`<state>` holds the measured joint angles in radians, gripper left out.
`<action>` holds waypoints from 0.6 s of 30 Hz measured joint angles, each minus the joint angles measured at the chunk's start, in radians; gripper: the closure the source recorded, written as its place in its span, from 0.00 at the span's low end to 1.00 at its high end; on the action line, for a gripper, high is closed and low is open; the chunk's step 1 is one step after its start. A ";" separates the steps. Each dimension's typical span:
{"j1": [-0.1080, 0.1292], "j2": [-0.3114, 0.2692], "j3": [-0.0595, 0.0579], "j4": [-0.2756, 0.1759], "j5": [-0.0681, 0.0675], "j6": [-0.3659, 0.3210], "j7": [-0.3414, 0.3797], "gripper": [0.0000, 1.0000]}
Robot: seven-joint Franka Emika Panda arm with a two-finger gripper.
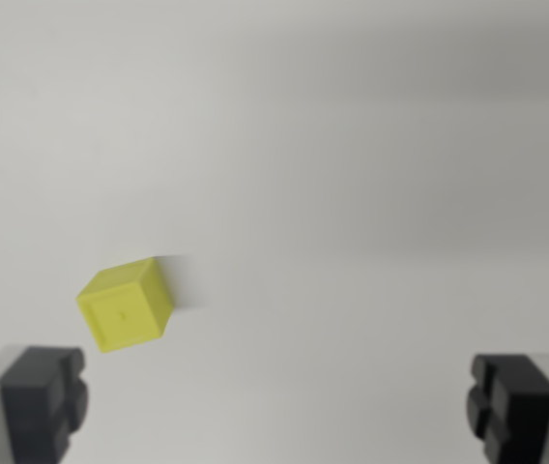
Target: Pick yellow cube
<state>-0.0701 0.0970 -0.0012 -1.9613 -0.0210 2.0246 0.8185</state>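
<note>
The yellow cube (125,305) sits on the pale counter (352,145), tilted in my wrist view so that one corner points down toward me, and its top face and one side face are both showing. A faint mark sits in the middle of the side facing me. A soft grey shadow trails off it toward the wrist view's right. No edge or corner of the counter shows, so I cannot place the cube against them; it lies in the lower left part of what I see.

My pincer (279,406) is spread wide, with one dark finger (41,401) at the bottom left and the other at the bottom right. The cube is just above the left finger and apart from it, not between the two. Nothing is held.
</note>
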 joint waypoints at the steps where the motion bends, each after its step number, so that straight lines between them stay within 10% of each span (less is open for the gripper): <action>1: 0.000 0.000 0.000 0.000 0.000 0.000 0.000 0.00; 18: 0.024 -0.023 0.000 -0.105 0.000 0.086 -0.011 0.00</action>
<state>-0.0460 0.0743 -0.0007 -2.0659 -0.0206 2.1105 0.8076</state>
